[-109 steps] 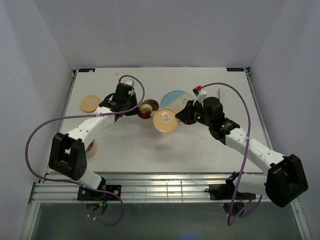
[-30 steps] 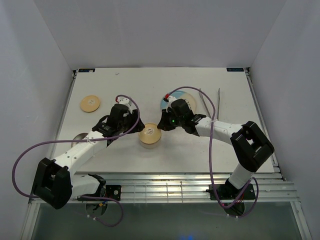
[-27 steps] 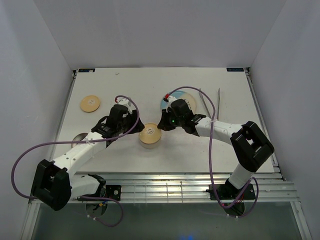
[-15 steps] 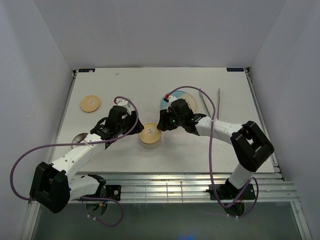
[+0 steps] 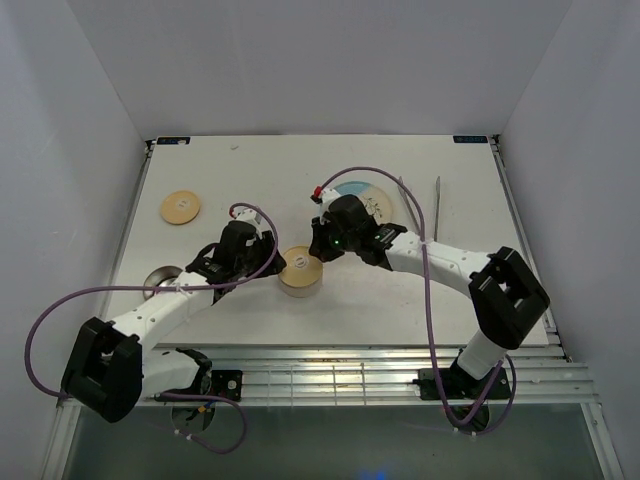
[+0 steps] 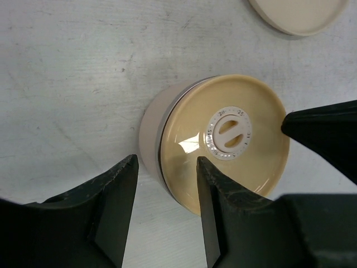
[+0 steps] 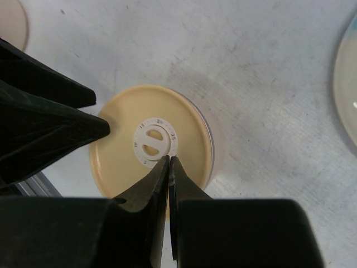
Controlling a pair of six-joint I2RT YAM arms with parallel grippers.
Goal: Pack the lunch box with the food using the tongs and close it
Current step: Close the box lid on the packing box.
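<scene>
Since approx 3.6 s ago the lid (image 6: 245,167) has gone from beside the R hand (image 5: 312,254), next to the open tin, to lying flat on that tin. The closed tin (image 5: 300,274) now stands nearer the bench (image 5: 300,165) front edge than it did. Over the last sec it hasn't budged, while the R hand slid left off the plate (image 5: 368,195), so more plate shows. R hand is clenched tight w/ nothing btwn its fingers, tips at the lid's right rim; touching or just above, can't tell. L hand (image 6: 166,162) is released, fingers (image 6: 215,223) apart, low at the tin's left side: one finger overlaps the lid's rim, the other is over bare bench, grasping nothing. In the R wrist view a L fingertip reaches the lid's edge. Second tin (image 5: 160,275), open-topped steel, sits just beside the L forearm near the bench's left edge; contents too small to tell. Spare lid (image 5: 181,207) lies flat further back on the left, well apart from both tins. Tongs (image 5: 411,205) lie on the bench just right of the plate, thin arms spreading toward the back, near end hidden under the R arm.
</scene>
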